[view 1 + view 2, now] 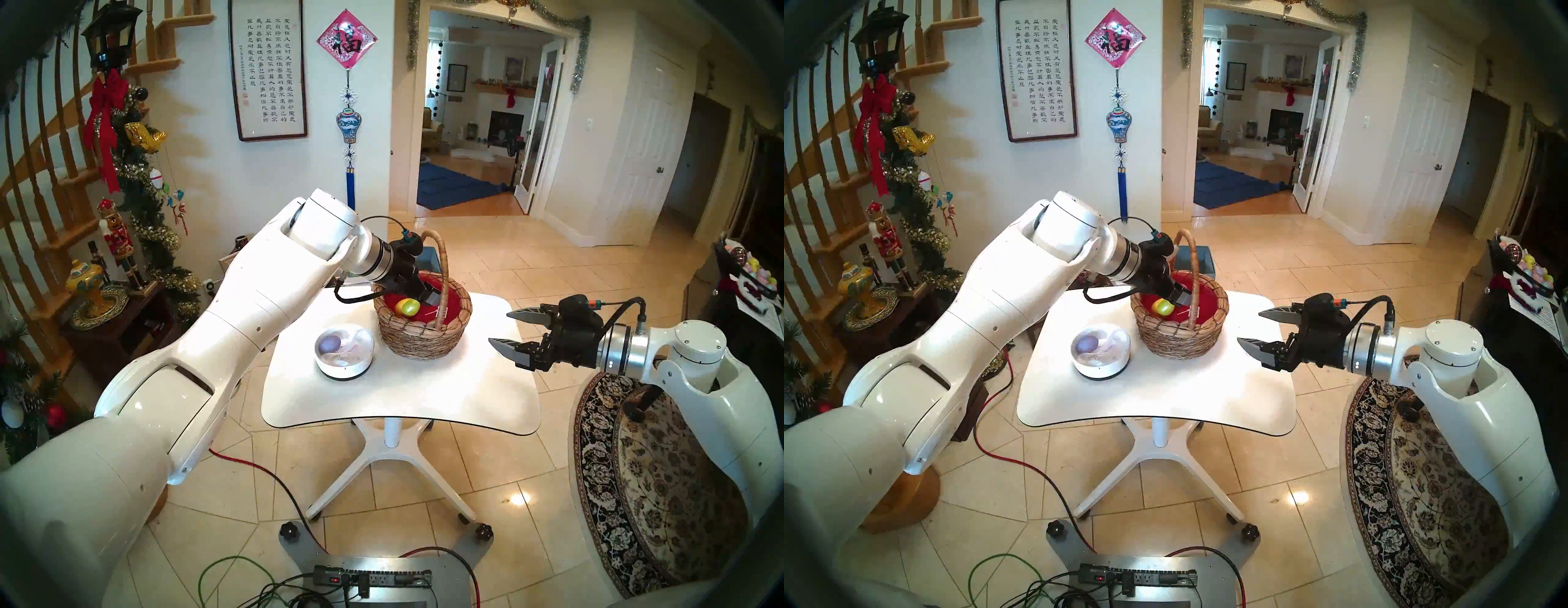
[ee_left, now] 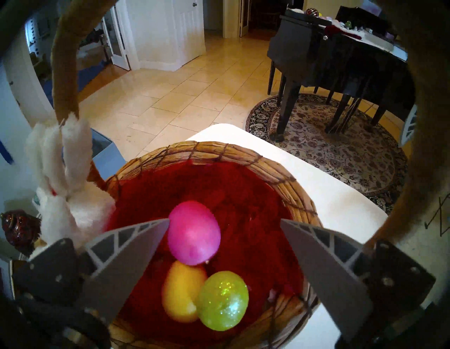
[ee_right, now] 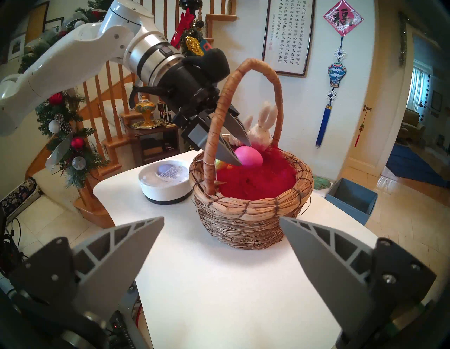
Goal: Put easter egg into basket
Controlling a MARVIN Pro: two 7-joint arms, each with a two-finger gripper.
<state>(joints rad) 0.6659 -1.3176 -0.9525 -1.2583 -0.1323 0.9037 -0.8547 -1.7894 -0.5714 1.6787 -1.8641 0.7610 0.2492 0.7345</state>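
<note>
Wicker handle [image 3: 214, 136] of tan woven basket [image 3: 253, 217] crosses my spread, empty left gripper [image 2: 224, 225]; only the wrist views show me the pink egg [image 2: 193, 232]; right gripper [image 1: 507, 339] spread, empty.

Three eggs [image 2: 194, 232] in one basket [image 2: 287, 175] (a fourth egg [image 1: 329, 343] in one bowl [image 1: 344, 368]).

White rounded-square bench [image 1: 399, 403] on a white pedestal with splayed feet, centre of the head view. Directly on it: wicker basket [image 1: 424, 339] at upper centre; shallow white bowl [image 1: 344, 365] with a dark base just left of the basket, apart from it. Lower half of the top bare.
</note>
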